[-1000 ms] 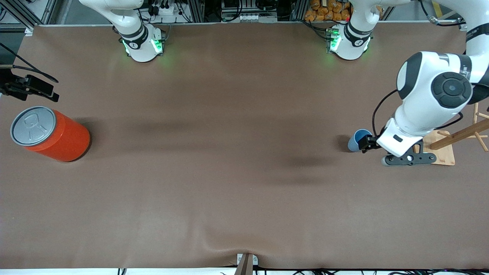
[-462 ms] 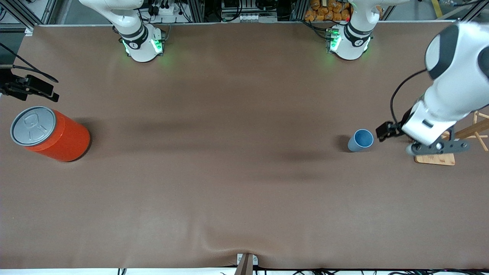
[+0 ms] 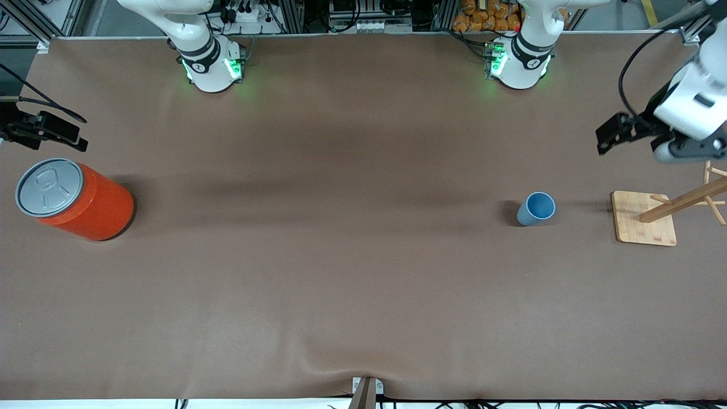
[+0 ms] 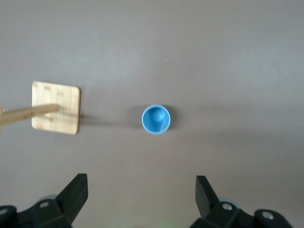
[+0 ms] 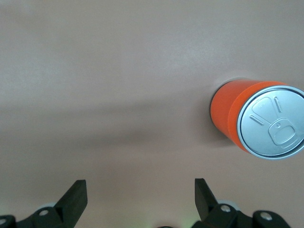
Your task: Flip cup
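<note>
Both grippers stand with their fingers spread wide apart and nothing between them. Left gripper [image 4: 141, 197] hangs high over the table [image 3: 341, 284] at the left arm's end, aimed straight down, with its two dark fingers [image 4: 76, 192] framing the blue cup in the left wrist view; in the front view only the arm's white wrist and black gripper show at the picture's edge. Right gripper [image 5: 140, 197] hangs over the table at the right arm's end, also pointing down (the front view shows just its black fingers at the edge), near the orange can [image 3: 76, 199], which stands upright with its grey pull-tab lid up.

Resting on the table toward the left arm's end, the cup [image 3: 535, 208] stands upright with its open mouth up and its blue inside visible, apart from both grippers. Beside it, closer to the table's end, sits a wooden stand [image 3: 644, 218] with a square base and an upright post with several short pegs.
</note>
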